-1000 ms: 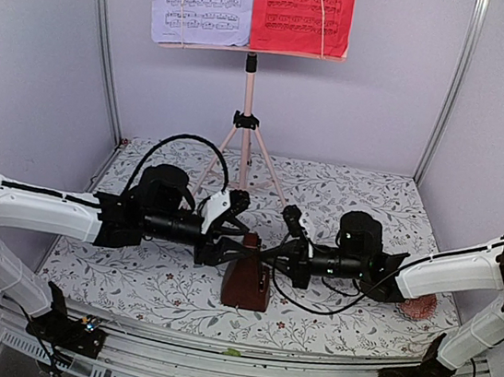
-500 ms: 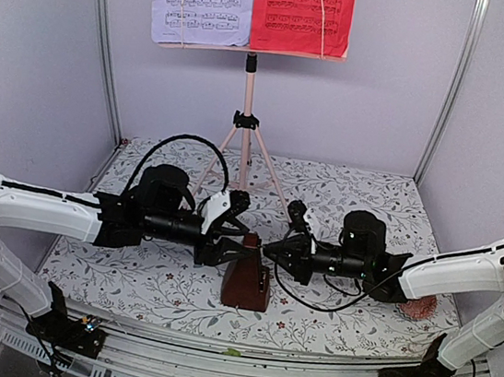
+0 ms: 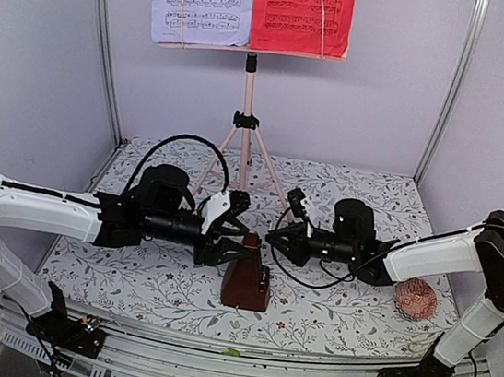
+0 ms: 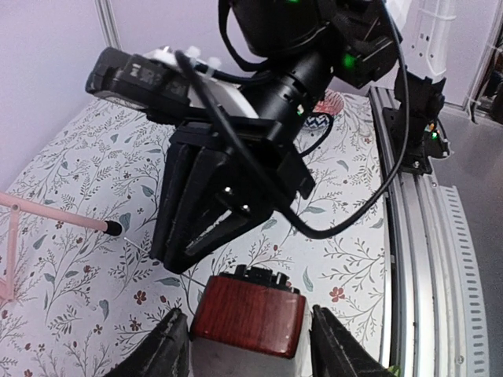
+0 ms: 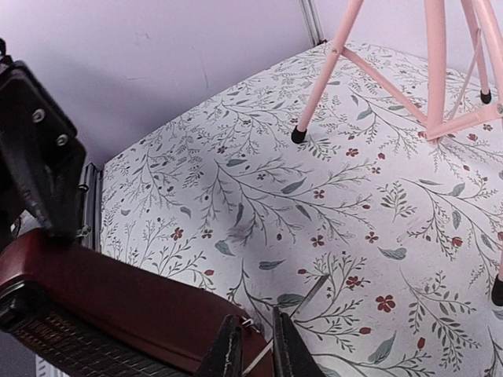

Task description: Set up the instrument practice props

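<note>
The dark brown pyramid metronome (image 3: 244, 281) stands at the front middle of the table. My left gripper (image 3: 231, 239) is shut on its narrow top, with one finger on each side in the left wrist view (image 4: 251, 345). My right gripper (image 3: 271, 237) is nearly closed on the metronome's thin metal pendulum rod (image 5: 302, 302), just beside the metronome body (image 5: 102, 306). The pink tripod music stand (image 3: 250, 86) stands at the back. A lilac sheet (image 3: 200, 0) and a red sheet (image 3: 303, 9) rest on its desk.
A small pink knitted ball (image 3: 416, 298) lies on the floral cloth at the right, under my right forearm. The stand's pink legs (image 5: 432, 63) spread just behind both grippers. Lilac walls and metal posts enclose the table.
My right gripper has moved a little left and away and has opened slightly at the pendulum rod. The right forearm has shifted, so more of the pink ball shows. The left arm is still.
</note>
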Controlling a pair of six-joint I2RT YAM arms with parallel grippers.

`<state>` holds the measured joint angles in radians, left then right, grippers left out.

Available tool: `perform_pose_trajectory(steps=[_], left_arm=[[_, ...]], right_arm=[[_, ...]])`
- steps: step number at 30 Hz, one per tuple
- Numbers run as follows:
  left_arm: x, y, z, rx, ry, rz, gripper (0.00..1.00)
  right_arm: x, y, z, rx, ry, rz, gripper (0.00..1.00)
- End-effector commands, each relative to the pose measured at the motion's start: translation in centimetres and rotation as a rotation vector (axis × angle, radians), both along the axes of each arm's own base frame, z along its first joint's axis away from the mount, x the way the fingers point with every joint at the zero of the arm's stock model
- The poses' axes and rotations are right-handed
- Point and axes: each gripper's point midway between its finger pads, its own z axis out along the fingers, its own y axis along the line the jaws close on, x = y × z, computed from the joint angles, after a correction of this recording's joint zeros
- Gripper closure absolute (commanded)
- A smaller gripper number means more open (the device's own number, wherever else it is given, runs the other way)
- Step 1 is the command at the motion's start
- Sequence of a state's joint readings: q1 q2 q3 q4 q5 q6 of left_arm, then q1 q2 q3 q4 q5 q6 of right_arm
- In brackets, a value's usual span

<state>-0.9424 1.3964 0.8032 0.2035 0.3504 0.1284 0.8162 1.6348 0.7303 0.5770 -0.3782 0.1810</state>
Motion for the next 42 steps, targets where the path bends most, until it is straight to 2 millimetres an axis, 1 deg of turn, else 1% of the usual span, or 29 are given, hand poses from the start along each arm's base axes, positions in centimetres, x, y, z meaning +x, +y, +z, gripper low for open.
perform_pose_trajectory(steps=[1,10,12,13,16,20,21,22,24,27,28,29,30,31,32,34,37,38,39,42], left_arm=[[-0.6,-0.6,1.2,-0.014,-0.017,-0.027,0.48],[-0.6,-0.3,1.5,-0.017,-0.023,-0.022,0.48],[-0.7,-0.3,1.7,-0.020,-0.024,-0.021,0.47],[-0.7,-0.2,1.9,-0.023,-0.027,-0.019,0.47],[-0.7,-0.1,2.1,-0.026,-0.030,-0.017,0.47],[-0.8,0.0,2.6,-0.039,-0.038,-0.016,0.46],[-0.8,0.0,2.7,-0.042,-0.040,-0.016,0.46],[-0.8,0.0,2.9,-0.048,-0.043,-0.017,0.45],[-0.9,0.1,3.4,-0.062,-0.048,-0.016,0.45],[-0.9,0.1,4.2,-0.083,-0.058,-0.016,0.44],[-0.9,0.1,4.4,-0.091,-0.062,-0.017,0.43],[-1.0,0.1,4.7,-0.099,-0.063,-0.015,0.43],[-1.0,0.2,5.1,-0.111,-0.065,-0.015,0.41],[-1.0,0.2,5.5,-0.124,-0.069,-0.014,0.40],[-1.1,0.3,6.0,-0.140,-0.073,-0.011,0.38],[-1.1,0.7,7.0,-0.172,-0.087,0.002,0.34],[-0.9,1.5,8.5,-0.218,-0.109,0.037,0.25],[-0.8,1.8,8.9,-0.233,-0.118,0.049,0.17],[-0.7,2.1,9.4,-0.248,-0.125,0.062,0.06],[-0.2,3.2,10.6,-0.287,-0.141,0.105,0.04]], right_arm=[[2.5,-0.1,-0.2,0.010,0.049,-0.047,0.84],[7.5,-1.4,-1.3,-0.002,0.114,-0.138,0.83],[8.3,-1.6,-1.1,-0.005,0.119,-0.149,0.83],[8.8,-1.8,-0.8,0.001,0.117,-0.159,0.83],[9.7,-2.0,0.0,0.006,0.109,-0.171,0.82],[10.2,-2.5,1.8,0.015,0.075,-0.193,0.68],[10.1,-2.7,2.6,0.021,0.061,-0.198,0.63],[10.2,-2.8,2.8,0.021,0.057,-0.202,0.58],[10.1,-3.3,3.8,0.027,0.036,-0.214,0.48],[9.9,-3.9,5.3,0.040,0.009,-0.232,0.37],[9.8,-4.1,5.7,0.043,0.002,-0.239,0.30],[9.6,-4.4,6.1,0.046,-0.007,-0.247,0.20],[9.6,-4.6,6.7,0.052,-0.019,-0.257,0.15],[9.5,-5.0,7.2,0.056,-0.030,-0.267,0.02],[9.3,-5.3,7.7,0.059,-0.040,-0.279,0.01],[9.1,-6.2,8.5,0.063,-0.059,-0.306,0.01],[8.8,-7.7,9.5,0.065,-0.084,-0.359,0.01],[8.6,-8.2,9.7,0.064,-0.091,-0.377,0.01],[8.5,-8.8,10.1,0.066,-0.101,-0.398,0.01],[8.2,-10.5,10.5,0.044,-0.117,-0.454,0.01]])
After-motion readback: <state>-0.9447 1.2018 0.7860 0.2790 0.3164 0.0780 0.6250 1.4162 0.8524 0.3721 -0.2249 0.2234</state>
